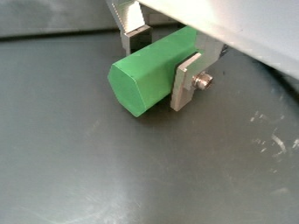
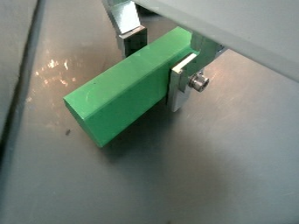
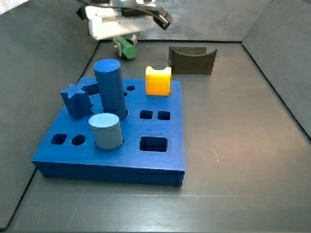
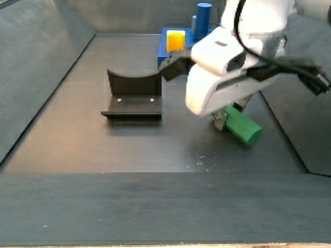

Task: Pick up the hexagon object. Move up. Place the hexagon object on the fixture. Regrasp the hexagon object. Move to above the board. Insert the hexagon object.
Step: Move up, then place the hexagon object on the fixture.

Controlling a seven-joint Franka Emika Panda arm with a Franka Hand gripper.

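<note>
I see the gripper (image 3: 125, 35) low at the far end behind the board (image 3: 115, 136), with a bit of the hexagon object (image 3: 125, 45) showing green under it. Fixture (image 3: 192, 60) sits apart, yellow-orange block (image 3: 158, 81) on the board's far edge.

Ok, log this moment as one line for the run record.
stage: picking up | hand: down at floor, shut on hexagon object | hexagon object: held just off floor | fixture: unoccupied | board: hexagon not inserted
</note>
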